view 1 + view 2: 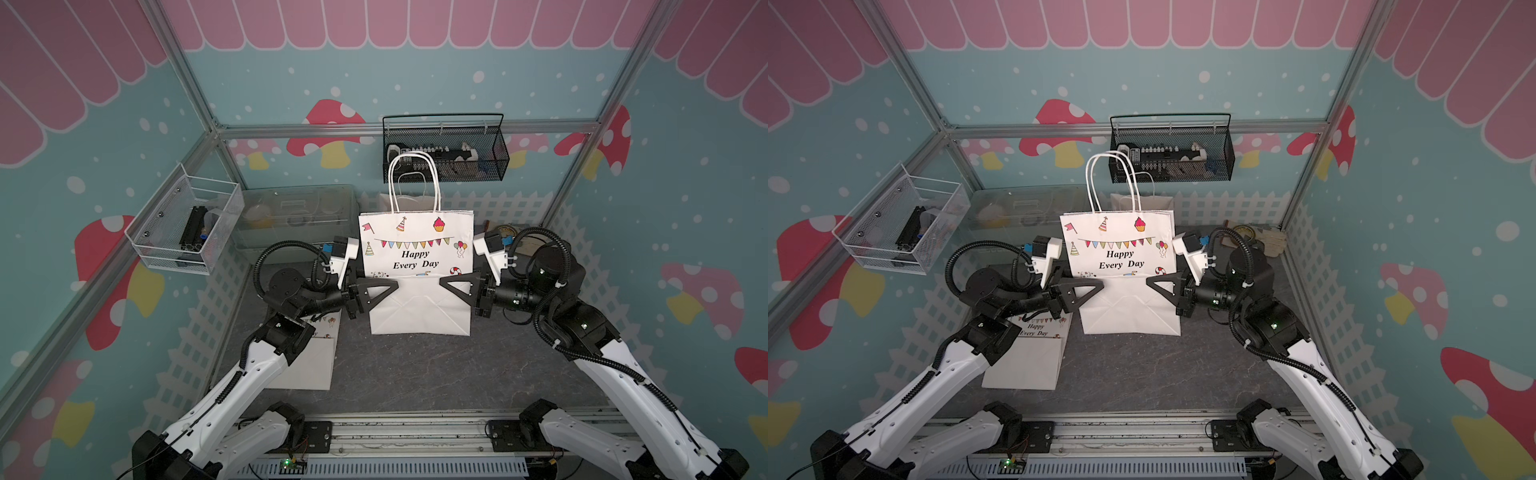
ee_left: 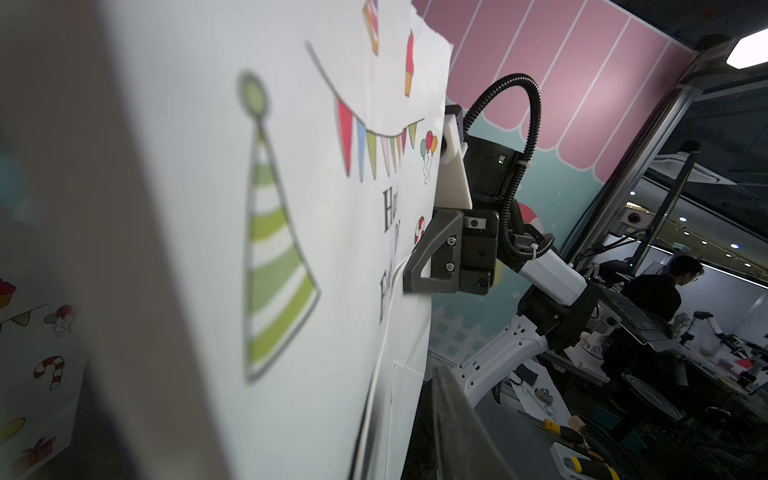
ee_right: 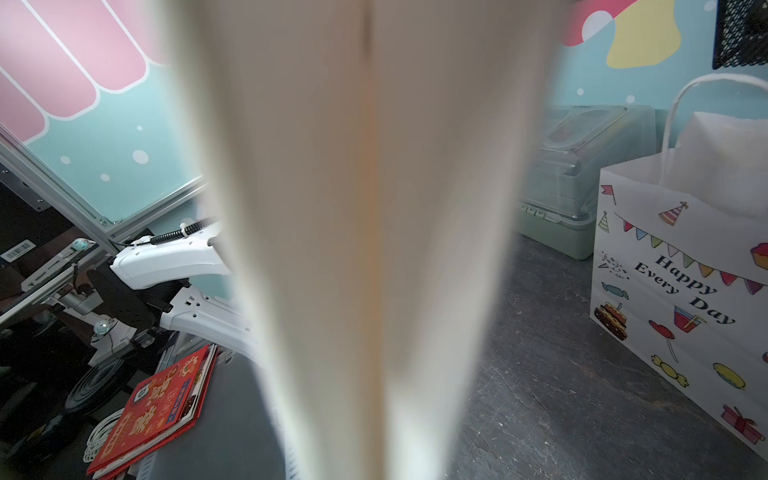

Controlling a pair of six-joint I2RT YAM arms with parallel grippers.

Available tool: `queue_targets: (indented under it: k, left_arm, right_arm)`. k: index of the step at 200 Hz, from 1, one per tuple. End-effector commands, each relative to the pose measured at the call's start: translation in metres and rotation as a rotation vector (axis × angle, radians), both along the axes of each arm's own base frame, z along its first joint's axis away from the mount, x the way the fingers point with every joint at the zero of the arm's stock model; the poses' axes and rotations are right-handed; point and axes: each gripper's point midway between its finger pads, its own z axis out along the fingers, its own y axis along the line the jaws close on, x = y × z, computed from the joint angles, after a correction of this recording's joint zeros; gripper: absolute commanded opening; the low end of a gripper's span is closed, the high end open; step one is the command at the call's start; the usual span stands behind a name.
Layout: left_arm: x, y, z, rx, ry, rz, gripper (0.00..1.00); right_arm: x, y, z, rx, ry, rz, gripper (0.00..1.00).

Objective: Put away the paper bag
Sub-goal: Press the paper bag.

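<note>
While the right fingers (image 1: 446,284) clench one edge of the upright white paper bag (image 1: 417,266) (printed "Happy Every Day"), the left fingers (image 1: 392,284) sit at its opposite edge, grip unclear.

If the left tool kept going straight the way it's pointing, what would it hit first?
The paper bag: the left tool sits at its side edge, pointing across it. Beyond, probably the right tool.

Both top views high, looking down at whole scene, wrist views close against paper bag (image 2: 187,208)
</note>
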Motion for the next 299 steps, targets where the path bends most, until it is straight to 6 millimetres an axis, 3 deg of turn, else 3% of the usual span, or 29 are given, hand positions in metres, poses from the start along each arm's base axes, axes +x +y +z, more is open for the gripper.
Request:
queue_targets:
  k: [1, 29, 57, 99, 114, 169, 193, 214, 232, 253, 299]
  left_arm:
    - [-0.003, 0.001, 0.014, -0.012, -0.044, -0.01, 0.23]
    - [0.003, 0.0, 0.006, 0.019, -0.026, 0.005, 0.09]
    - [0.005, -0.001, 0.002, 0.037, -0.016, 0.011, 0.0]
    - [0.011, -0.001, -0.005, 0.067, 0.0, 0.039, 0.0]
    - [0.012, -0.001, -0.005, 0.068, 0.002, 0.042, 0.0]
    - [0.016, 0.001, -0.009, 0.079, 0.016, 0.057, 0.0]
    - [0.022, 0.006, -0.013, 0.1, 0.023, 0.104, 0.25]
    - [0.032, 0.014, -0.021, 0.146, 0.032, 0.192, 0.55]
    - [0.042, 0.025, -0.03, 0.199, 0.038, 0.291, 0.72]
    - [0.051, 0.045, -0.028, 0.207, 0.032, 0.409, 0.78]
    - [0.053, 0.097, -0.016, 0.195, -0.026, 0.693, 0.79]
  right_arm:
    - [-0.001, 0.004, -0.006, 0.012, 0.007, 0.007, 0.0]
    - [-0.001, 0.006, -0.014, 0.025, 0.024, 0.012, 0.0]
    - [-0.002, 0.001, -0.016, 0.004, 0.006, -0.015, 0.25]
    - [0.002, 0.004, -0.006, 0.018, -0.017, -0.008, 0.41]
    - [0.005, 0.006, -0.004, 0.025, -0.02, -0.007, 0.4]
    - [0.006, 0.001, -0.013, 0.015, -0.018, -0.045, 0.06]
    - [0.008, -0.004, -0.02, -0.005, -0.007, -0.085, 0.0]
    - [0.013, -0.008, -0.032, -0.044, 0.026, -0.125, 0.0]
    - [0.019, -0.011, -0.045, -0.085, 0.069, -0.16, 0.0]
    - [0.025, -0.013, -0.06, -0.132, 0.123, -0.188, 0.0]
    - [0.024, -0.014, -0.089, -0.21, 0.242, -0.208, 0.0]
